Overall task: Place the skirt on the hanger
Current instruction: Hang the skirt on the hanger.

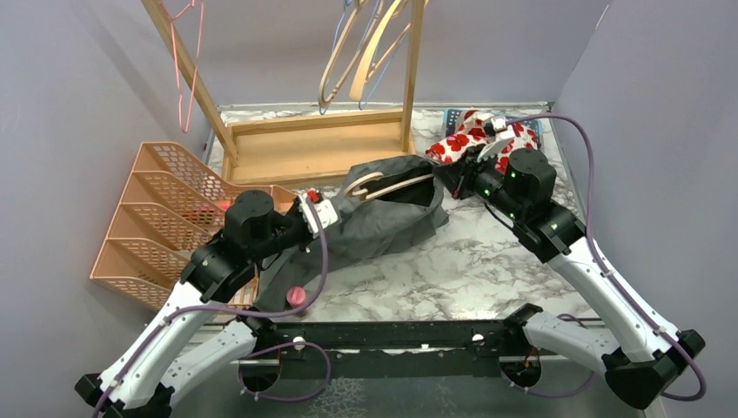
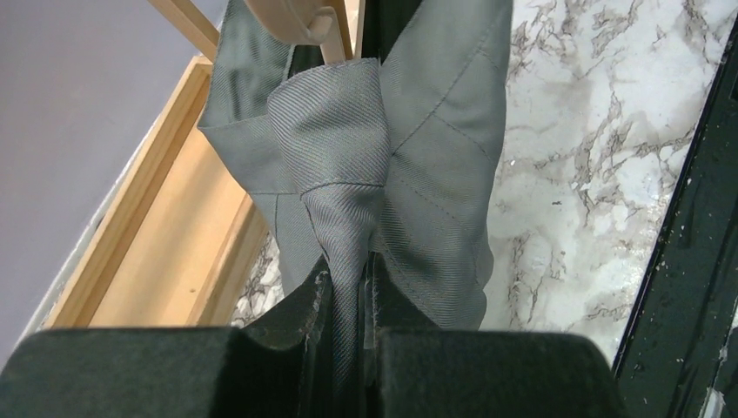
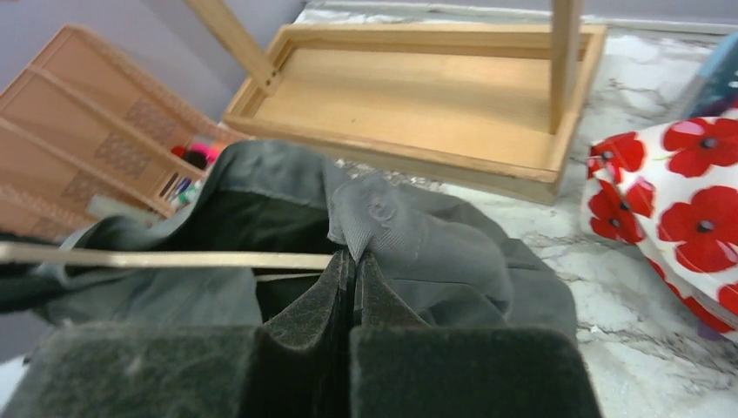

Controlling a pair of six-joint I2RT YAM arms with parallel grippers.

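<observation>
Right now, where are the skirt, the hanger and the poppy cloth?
skirt [image 1: 392, 228]: top view, on the grey fabric lying on the table.
hanger [image 1: 400, 185]: top view, on the wooden arm lying in the skirt's opening.
poppy cloth [image 1: 466, 139]: top view, on its red-flowered fold.

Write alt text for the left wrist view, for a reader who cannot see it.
The left tool, shut, pinches a bunched fold of the grey skirt at the bottom of the frame. A wooden hanger end shows above the fabric, with a wooden tray on the left and the marble table on the right.
</observation>
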